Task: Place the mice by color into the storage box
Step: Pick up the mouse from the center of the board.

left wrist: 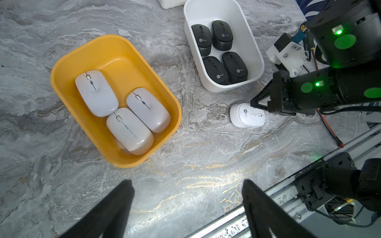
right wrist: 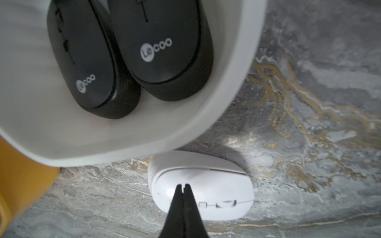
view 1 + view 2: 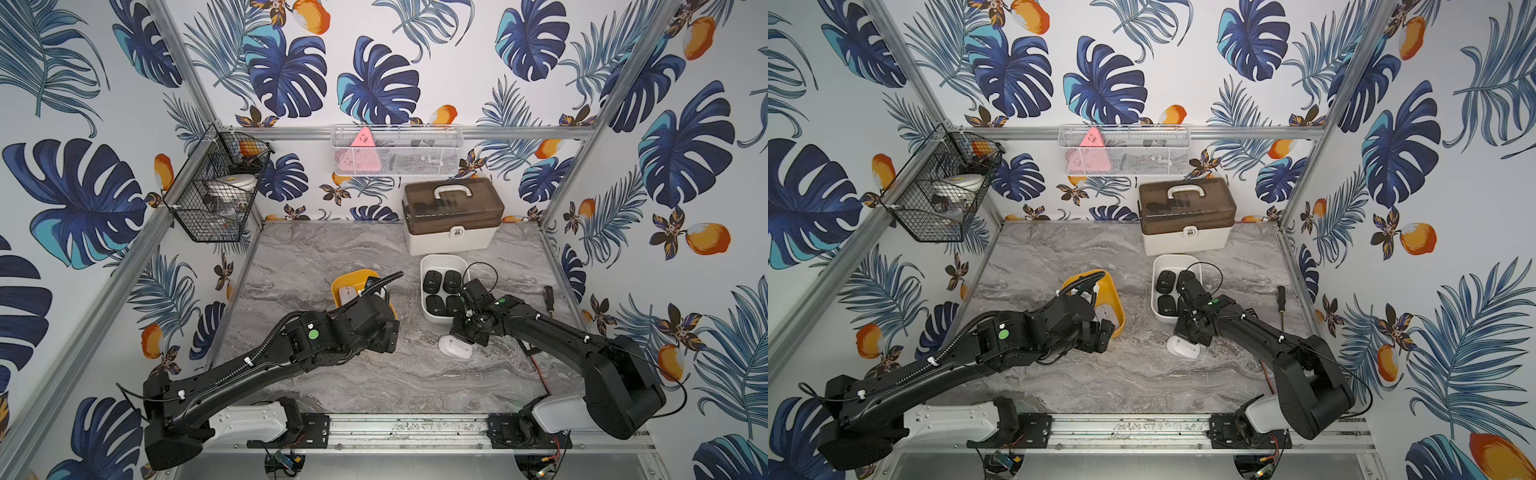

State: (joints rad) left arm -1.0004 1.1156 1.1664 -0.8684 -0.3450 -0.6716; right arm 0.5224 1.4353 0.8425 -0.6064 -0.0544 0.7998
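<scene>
Left wrist, four black mice point(image 1: 235, 67), four white mice point(image 1: 97, 92)

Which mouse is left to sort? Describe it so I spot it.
Find the white bin holding black mice. On the marble tabletop just outside it lies a white mouse, under the shut right gripper. It is the only mouse outside a bin.
</scene>
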